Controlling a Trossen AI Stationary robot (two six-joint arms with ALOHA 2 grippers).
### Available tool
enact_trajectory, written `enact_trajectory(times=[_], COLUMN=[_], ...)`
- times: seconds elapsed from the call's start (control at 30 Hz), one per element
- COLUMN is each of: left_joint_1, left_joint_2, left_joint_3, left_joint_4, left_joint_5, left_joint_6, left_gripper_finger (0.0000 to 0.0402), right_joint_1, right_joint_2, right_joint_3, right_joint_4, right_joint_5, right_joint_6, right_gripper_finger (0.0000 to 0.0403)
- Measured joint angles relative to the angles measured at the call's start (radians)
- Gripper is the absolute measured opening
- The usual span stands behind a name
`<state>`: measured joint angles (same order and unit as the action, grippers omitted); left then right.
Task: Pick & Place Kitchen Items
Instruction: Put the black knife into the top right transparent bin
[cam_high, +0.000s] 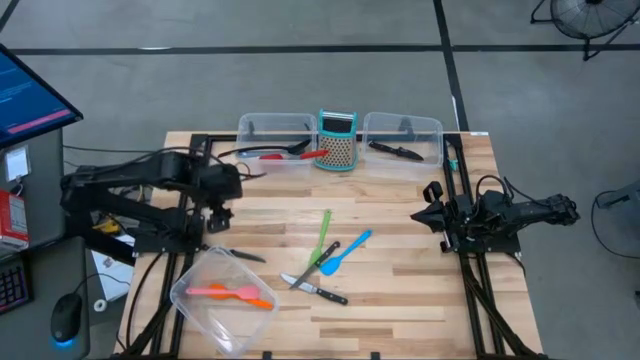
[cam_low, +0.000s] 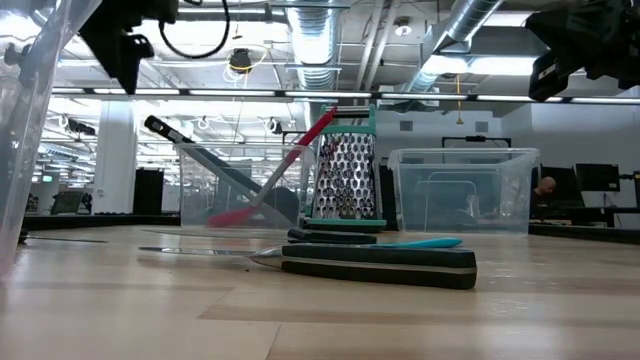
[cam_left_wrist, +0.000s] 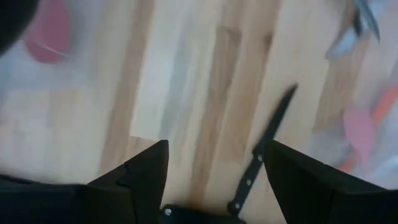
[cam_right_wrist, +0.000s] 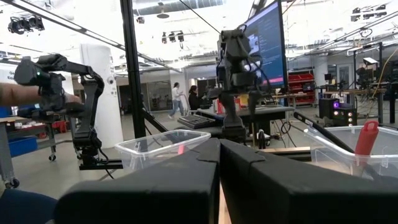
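Left gripper (cam_left_wrist: 214, 171) hangs over the table's (cam_high: 400, 300) left side, fingers spread, nothing between them. Below it lies a slim black-handled knife (cam_left_wrist: 264, 155) (dark blade, rivets on the handle), flat on the wood just beside the clear tub (cam_high: 190, 298). Right gripper (cam_right_wrist: 219, 155) waits at the right edge, fingers pressed together.

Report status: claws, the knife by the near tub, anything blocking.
Left claw open above the knife, not holding it. Right claw shut, parked at the table's right edge. Knife lies flat beside the tub; nothing blocking.
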<state>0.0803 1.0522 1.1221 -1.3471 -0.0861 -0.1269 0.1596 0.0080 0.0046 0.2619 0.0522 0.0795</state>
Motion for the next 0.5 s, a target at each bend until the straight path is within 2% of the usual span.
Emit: enact_trajectory(times=[0.2, 0.5], left_joint_1=[0.002, 0.001], left_joint_2=[-0.020, -0.089], left_joint_3=[-0.139, -0.352], left_joint_4=[-0.043, -0.031], left_joint_5=[0.034, 0.242], left_joint_6=[0.013, -0.035], left_gripper_finger=[0.0236, 0.0235], right_joint_1=[0.000, 0.000], right_joint_2=[0.000, 0.000], right_joint_3=[0.000, 0.000], right_joint_4=[0.000, 0.000], right_joint_5=[0.000, 0.000], right_joint_6=[0.000, 0.000], right_gripper_finger=[0.0000, 0.0000])
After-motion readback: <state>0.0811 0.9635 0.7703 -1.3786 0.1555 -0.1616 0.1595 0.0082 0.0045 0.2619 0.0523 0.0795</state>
